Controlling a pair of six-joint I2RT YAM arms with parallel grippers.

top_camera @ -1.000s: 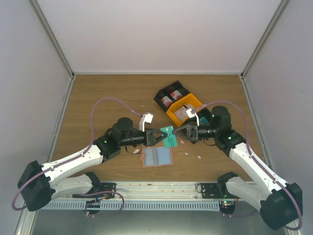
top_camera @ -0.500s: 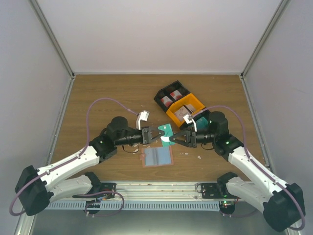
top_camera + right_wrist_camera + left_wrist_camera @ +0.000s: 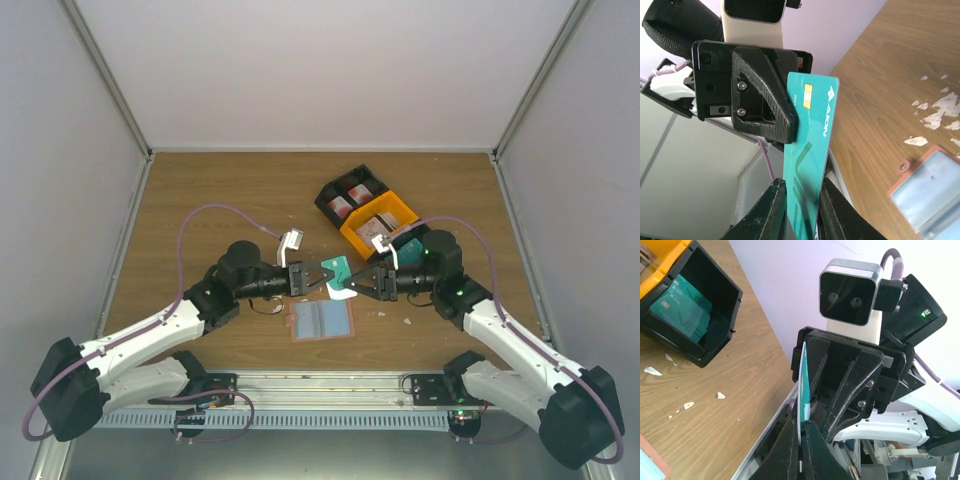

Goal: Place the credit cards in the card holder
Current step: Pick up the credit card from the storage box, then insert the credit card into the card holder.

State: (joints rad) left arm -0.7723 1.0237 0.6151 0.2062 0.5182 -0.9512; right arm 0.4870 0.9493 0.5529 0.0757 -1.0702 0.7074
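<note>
A teal-green credit card (image 3: pixel 340 271) hangs in the air between my two grippers, above the table's middle. My left gripper (image 3: pixel 322 278) is shut on one end of it; in the left wrist view the card (image 3: pixel 803 375) stands edge-on, pinched between the left gripper's (image 3: pixel 803 440) fingers. My right gripper (image 3: pixel 353 284) meets it from the right. In the right wrist view the card (image 3: pixel 812 130) faces the camera, and the right gripper's (image 3: pixel 802 210) fingers are closing on it. The salmon-pink card holder (image 3: pixel 321 320) lies open on the table just below, also in the right wrist view (image 3: pixel 932 185).
A black bin (image 3: pixel 350 196) with red-and-white cards and an orange bin (image 3: pixel 380 222) stand behind the right gripper. Another black bin (image 3: pixel 715 320) holds teal cards (image 3: pixel 682 310). White crumbs (image 3: pixel 407 321) lie to the right of the holder.
The right gripper has moved left onto the card held by the left gripper. Both arms have shifted slightly left with the card.
</note>
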